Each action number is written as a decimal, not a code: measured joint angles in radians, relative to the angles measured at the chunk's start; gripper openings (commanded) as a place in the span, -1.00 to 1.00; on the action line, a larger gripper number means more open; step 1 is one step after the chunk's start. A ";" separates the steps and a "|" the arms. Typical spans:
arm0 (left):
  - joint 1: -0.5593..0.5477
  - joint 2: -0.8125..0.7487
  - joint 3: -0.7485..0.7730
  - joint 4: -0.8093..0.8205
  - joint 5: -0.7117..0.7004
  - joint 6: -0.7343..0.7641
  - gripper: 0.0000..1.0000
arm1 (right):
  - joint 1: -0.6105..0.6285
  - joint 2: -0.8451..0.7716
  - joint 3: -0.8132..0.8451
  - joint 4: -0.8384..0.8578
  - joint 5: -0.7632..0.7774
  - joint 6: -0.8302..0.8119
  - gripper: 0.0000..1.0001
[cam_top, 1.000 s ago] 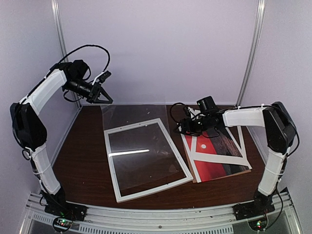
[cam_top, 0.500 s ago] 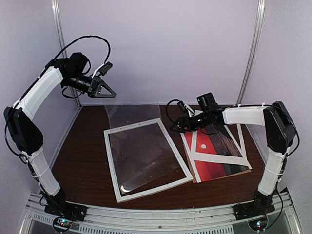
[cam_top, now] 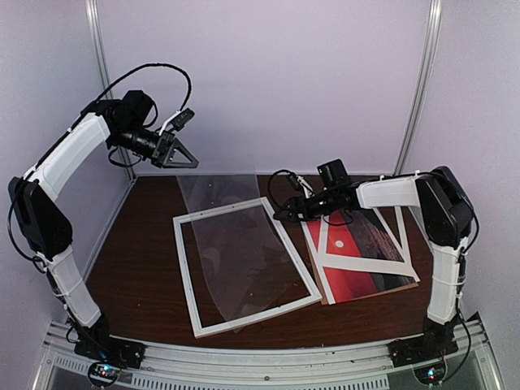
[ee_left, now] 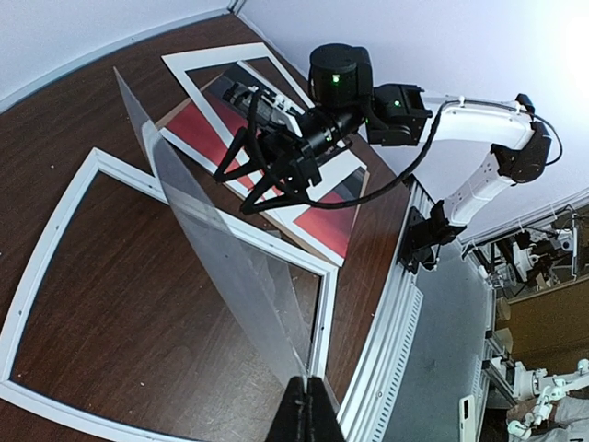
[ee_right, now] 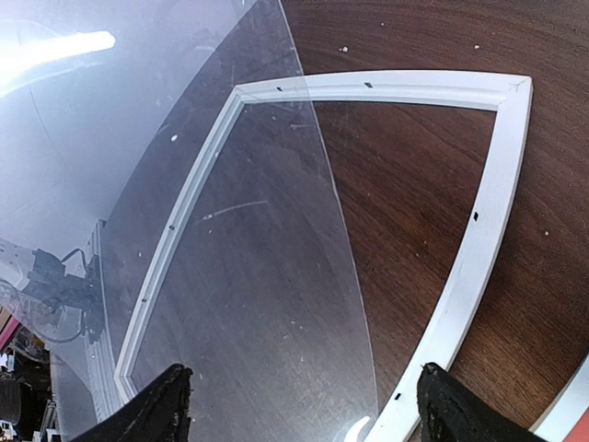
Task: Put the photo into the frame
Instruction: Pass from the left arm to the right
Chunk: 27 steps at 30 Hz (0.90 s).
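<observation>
Clear sheet (cam_top: 221, 197), pinched by left gripper (cam_top: 184, 155), dips into frame (cam_top: 185, 276) — right gripper (cam_top: 283, 216) gapes.

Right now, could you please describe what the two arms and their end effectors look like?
Both the left arm and right arm have white link shells, black joints and black bases. Thin black cables loop loose near each wrist. The left end effector and right end effector are black, with skeletal triangular fingers, and each carries a black camera housing.
</observation>
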 measured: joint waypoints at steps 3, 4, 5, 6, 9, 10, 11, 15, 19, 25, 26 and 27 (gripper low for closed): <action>-0.006 -0.005 0.003 0.002 0.010 0.000 -1.00 | 0.008 0.006 0.008 0.019 -0.012 0.014 0.70; -0.009 -0.009 0.004 0.003 0.013 0.000 -1.00 | 0.010 0.007 0.009 0.024 -0.018 0.018 0.70; -0.015 -0.014 0.005 0.003 0.019 0.001 -1.00 | 0.012 0.007 0.010 0.028 -0.026 0.021 0.71; -0.021 -0.021 0.005 0.004 0.025 0.002 -1.00 | 0.014 0.007 0.012 0.033 -0.032 0.026 0.71; -0.032 -0.054 0.005 0.005 0.048 0.011 -1.00 | 0.018 0.007 0.019 0.042 -0.052 0.030 0.75; -0.034 -0.066 0.005 0.006 0.056 0.014 -1.00 | 0.018 0.006 0.023 0.043 -0.057 0.029 0.76; -0.035 -0.080 0.005 0.006 0.064 0.017 -1.00 | 0.018 0.006 0.026 0.045 -0.064 0.029 0.76; -0.034 -0.136 0.003 0.019 0.110 0.026 -1.00 | 0.018 0.006 0.034 0.042 -0.085 0.016 0.79; -0.034 -0.199 -0.034 0.060 0.156 0.031 -1.00 | 0.018 -0.004 0.043 0.029 -0.103 -0.005 0.79; -0.034 -0.222 -0.063 0.099 0.190 0.034 -1.00 | 0.022 -0.037 0.046 0.029 -0.165 -0.008 0.72; -0.034 -0.221 -0.068 0.101 0.192 0.034 -1.00 | 0.025 -0.039 0.047 0.031 -0.176 -0.005 0.70; -0.034 -0.221 -0.072 0.104 0.192 0.035 -1.00 | 0.028 -0.039 0.049 0.035 -0.187 -0.003 0.67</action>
